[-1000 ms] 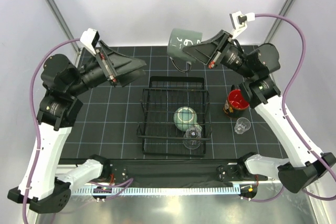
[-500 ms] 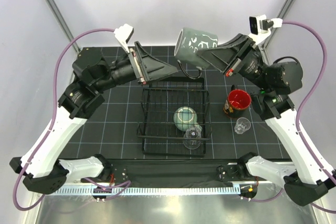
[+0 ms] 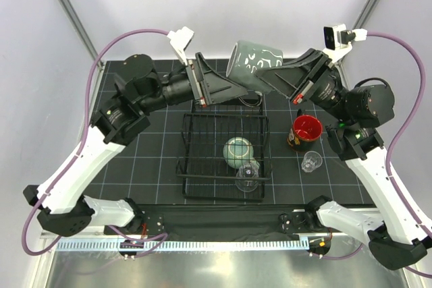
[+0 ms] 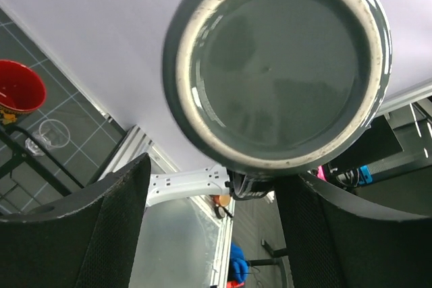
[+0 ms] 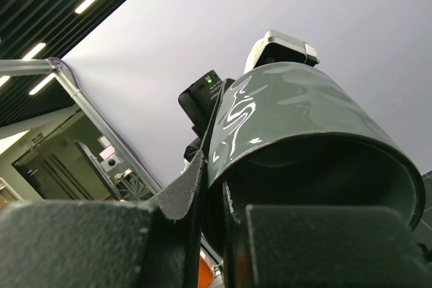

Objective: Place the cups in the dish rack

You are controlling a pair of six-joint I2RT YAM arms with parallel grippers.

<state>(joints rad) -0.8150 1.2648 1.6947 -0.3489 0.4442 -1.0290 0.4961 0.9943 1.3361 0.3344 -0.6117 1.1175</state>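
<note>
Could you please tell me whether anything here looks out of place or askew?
The dark mug hangs on its side in mid-air near the far edge of the dish rack, its rim pinched by the right gripper, the open left gripper facing its base. Nothing looks spilled or broken.

- dark grey-green mug (image 3: 253,64): aloft, tipped sideways, near far end of black wire dish rack (image 3: 182,146).
- speckled pale-green mug (image 3: 237,151), clear glass (image 3: 248,175): inside rack.
- red-lined cup (image 3: 305,129), second glass (image 3: 311,162): on desk (image 3: 145,150), right of rack.
</note>
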